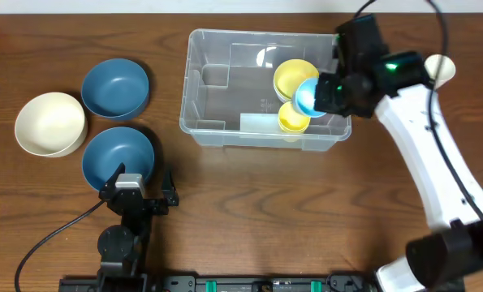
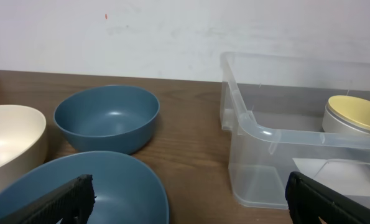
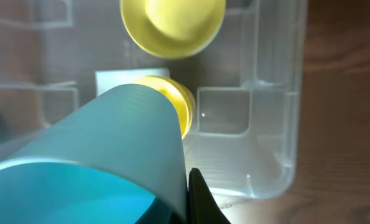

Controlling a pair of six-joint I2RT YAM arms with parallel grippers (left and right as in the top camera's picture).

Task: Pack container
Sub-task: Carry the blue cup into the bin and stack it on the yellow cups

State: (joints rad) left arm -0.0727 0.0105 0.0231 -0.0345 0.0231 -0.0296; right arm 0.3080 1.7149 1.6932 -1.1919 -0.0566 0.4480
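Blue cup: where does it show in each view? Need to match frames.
Overhead: blue cup over the right end of the clear bin, at the right claw.
Left wrist: not in it.
Right wrist: fills the lower left.
Shared landmark: the clear bin, in all three views.

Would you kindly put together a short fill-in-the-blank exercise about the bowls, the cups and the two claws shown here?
1. The cup held by the right claw above the container is light ___.
2. Beside the cream bowl stand ___ blue bowls.
3. The two cups already inside the container are ___.
4. The left claw is open and holds ___.
Missing words: blue; two; yellow; nothing.
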